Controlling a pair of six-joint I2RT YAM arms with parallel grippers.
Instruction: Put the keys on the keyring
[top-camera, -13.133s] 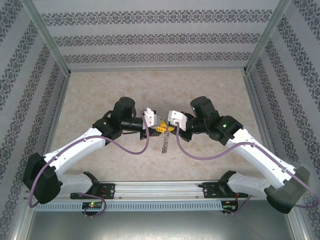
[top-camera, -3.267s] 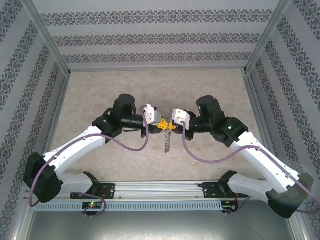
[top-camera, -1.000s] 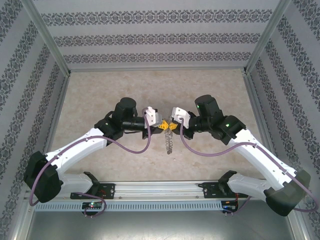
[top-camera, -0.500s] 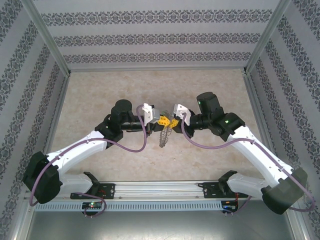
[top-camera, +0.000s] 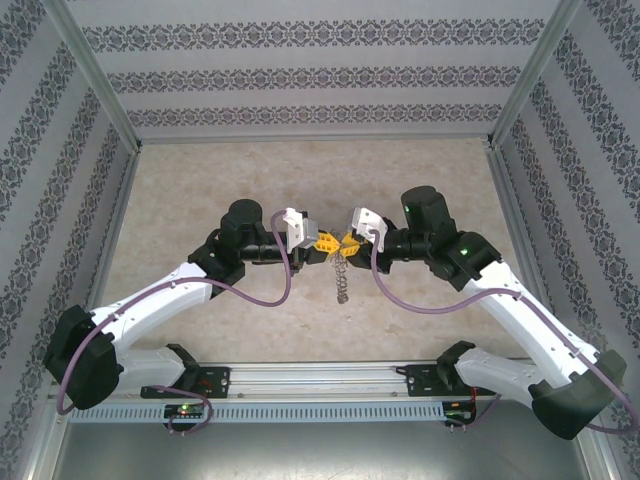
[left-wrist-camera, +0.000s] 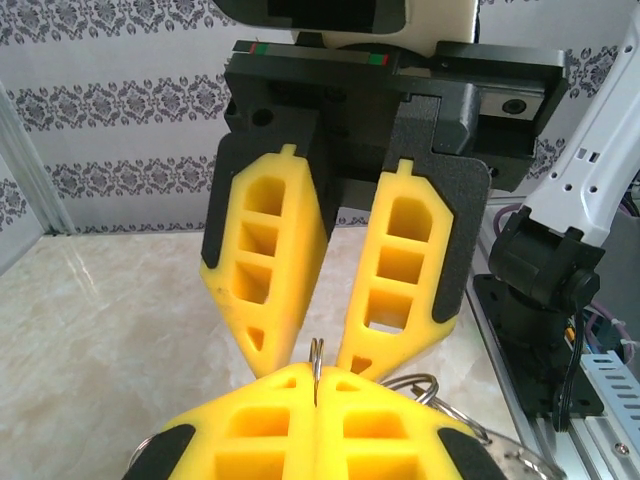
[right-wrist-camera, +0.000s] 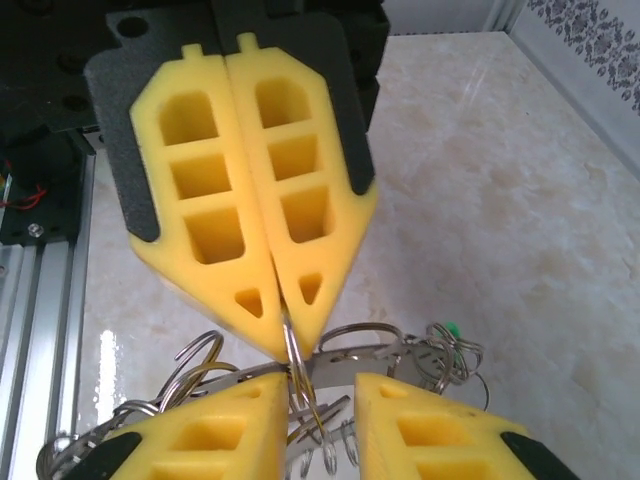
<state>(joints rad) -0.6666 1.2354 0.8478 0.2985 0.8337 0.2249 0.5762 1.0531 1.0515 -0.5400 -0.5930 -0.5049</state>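
Marbled beige counter (top-camera: 200, 180) inside patterned walls, and nearest me the rail (top-camera: 320, 380) carrying the two arm bases. From there both arms reach inward and meet nose to nose above the middle. The left fingers (top-camera: 323, 243) are pressed fully together, pinching a thin wire loop of the keyring (top-camera: 341, 275), whose grey cluster hangs below the two tips, over the counter's centre. The right fingers (top-camera: 347, 240) stand slightly parted — wire loops pass through the gap, but nothing looks clamped. Just past them a tiny green key (right-wrist-camera: 450, 328) sits among the loops; whether it is threaded on I cannot tell.

To my eye the job in hand is threading. I'd want the left pinch firm so the ring cannot swing, and the right pair closing squarely on one loop or key before any small, slow twist — a loose bite would let it slip.

Counted: two arms, two pairs of fingers, one keyring, one green key.
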